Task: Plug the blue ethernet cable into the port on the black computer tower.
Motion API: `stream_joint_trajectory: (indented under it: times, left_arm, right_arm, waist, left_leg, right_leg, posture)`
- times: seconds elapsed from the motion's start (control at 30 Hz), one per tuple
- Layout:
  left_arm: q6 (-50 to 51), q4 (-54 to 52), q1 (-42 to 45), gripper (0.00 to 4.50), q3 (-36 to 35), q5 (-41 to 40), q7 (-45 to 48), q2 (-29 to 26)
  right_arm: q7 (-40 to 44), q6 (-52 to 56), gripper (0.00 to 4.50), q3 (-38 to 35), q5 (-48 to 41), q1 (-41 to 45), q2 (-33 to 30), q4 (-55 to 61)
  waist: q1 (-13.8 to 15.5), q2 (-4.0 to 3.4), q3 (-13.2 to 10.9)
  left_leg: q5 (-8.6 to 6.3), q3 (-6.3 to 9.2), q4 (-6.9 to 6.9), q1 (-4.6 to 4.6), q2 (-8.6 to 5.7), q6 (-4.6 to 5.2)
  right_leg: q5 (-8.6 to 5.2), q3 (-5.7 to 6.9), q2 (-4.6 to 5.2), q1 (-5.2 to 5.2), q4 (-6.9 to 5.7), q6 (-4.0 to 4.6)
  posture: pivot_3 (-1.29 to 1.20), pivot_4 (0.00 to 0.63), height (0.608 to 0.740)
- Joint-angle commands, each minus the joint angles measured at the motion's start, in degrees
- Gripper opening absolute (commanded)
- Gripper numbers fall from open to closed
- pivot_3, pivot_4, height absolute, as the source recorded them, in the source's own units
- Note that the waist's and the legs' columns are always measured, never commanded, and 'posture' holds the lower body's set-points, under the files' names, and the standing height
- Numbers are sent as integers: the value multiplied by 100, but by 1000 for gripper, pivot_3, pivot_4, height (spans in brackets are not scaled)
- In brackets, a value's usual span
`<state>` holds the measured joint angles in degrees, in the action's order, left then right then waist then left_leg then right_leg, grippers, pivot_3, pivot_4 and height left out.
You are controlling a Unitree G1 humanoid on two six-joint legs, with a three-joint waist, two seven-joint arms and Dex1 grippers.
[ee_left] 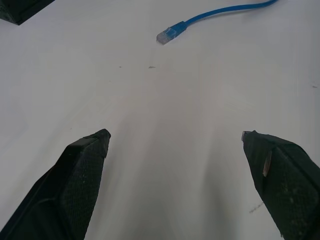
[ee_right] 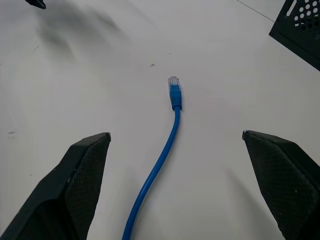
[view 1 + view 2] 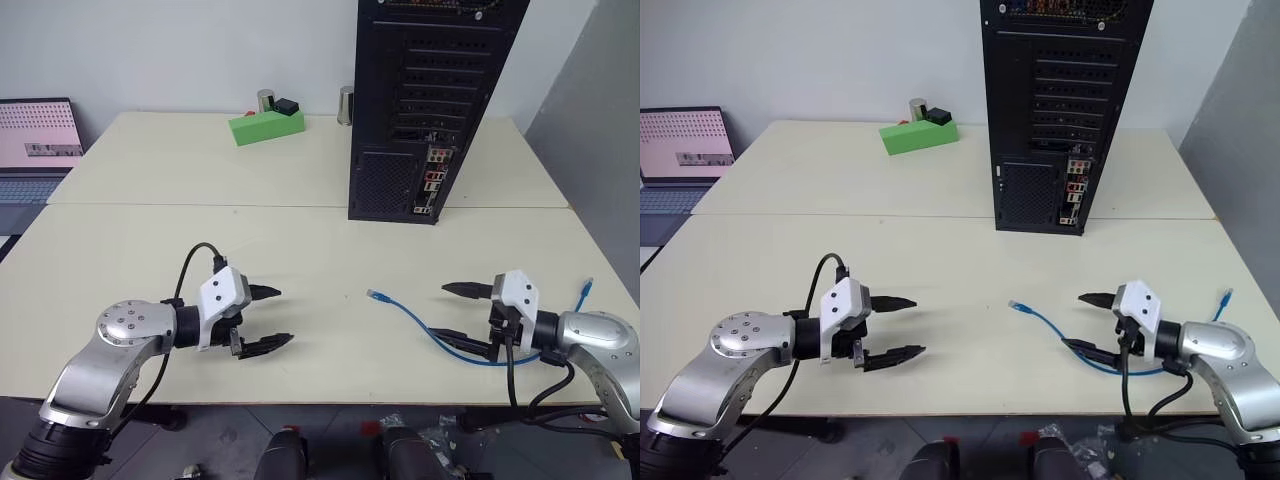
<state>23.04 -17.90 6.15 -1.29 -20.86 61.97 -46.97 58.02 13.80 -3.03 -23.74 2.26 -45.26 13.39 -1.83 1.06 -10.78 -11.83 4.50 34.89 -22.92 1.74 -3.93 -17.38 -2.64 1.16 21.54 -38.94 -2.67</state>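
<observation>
Left gripper (image 3: pixel 268 319) hovers low over near edge of pale cream bench (image 3: pixel 300 240), jaws wide apart, holding nothing. Right gripper (image 3: pixel 459 312) likewise, jaws apart, straddling thin bright-blue ethernet cable (image 3: pixel 420 325) without touching. Cable lies loose on bench, clear plug between grippers, other end beside right arm. Further back, tall black metal computer tower (image 3: pixel 425 100) stands upright, rear facing robot. Beyond: green block (image 3: pixel 265 126), laptop (image 3: pixel 38 145) far left.
</observation>
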Motion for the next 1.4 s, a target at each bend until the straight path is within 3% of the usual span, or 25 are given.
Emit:
stream_joint_trajectory:
  times: [0.03,0.33,0.53,0.8,1.07,1.2,1.4]
  left_arm:
    - [-76,-264,56,4500,14,-171,87,10]
    - [-189,-167,207,4500,193,-24,45,17]
    - [-250,-127,311,4500,325,88,-18,49]
    - [-464,-69,383,4500,396,216,-66,150]
    - [-443,-71,509,4500,403,120,-30,278]
    - [-395,-49,541,4500,476,170,4,264]
    - [-508,70,627,4500,525,115,139,301]
  right_arm:
    - [74,-256,4489,-177,32,-27,6,-9]
    - [-280,-306,4489,116,326,75,412,27]
    - [-844,200,4489,848,901,556,838,96]
    - [-1186,377,4489,1285,1259,1263,1448,-629]
    - [-1172,152,4489,1534,1662,1467,1550,-1374]
    - [-1151,306,3831,1544,1626,1478,1596,-1395]
    - [-1041,497,2468,1598,1704,1460,1507,-1385]
  waist:
    - [0,0,0]
    - [-3,0,0]
    - [-4,0,0]
    - [-2,1,0]
    - [-3,1,0]
    - [-4,1,1]
    - [-3,3,2]
  left_leg:
    - [0,0,0,0,0,0]
    - [0,0,0,1,1,0]
    - [0,0,0,1,2,0]
    - [0,0,0,-3,1,0]
    - [0,0,0,-2,2,0]
    - [0,1,0,2,2,0]
    - [0,2,1,2,2,0]
  right_leg:
    - [0,0,0,0,0,0]
    - [1,0,-1,0,-1,1]
    - [2,0,-3,2,-2,4]
    - [6,0,-3,5,-2,12]
    - [8,1,-3,5,-3,14]
    - [8,1,-3,2,-5,13]
    - [8,2,-3,0,-6,14]
  posture:
    - [0,150,740]
    - [0,150,740]
    - [0,150,740]
    - [0,150,740]
    - [0,150,740]
    - [0,150,740]
    - [0,150,740]
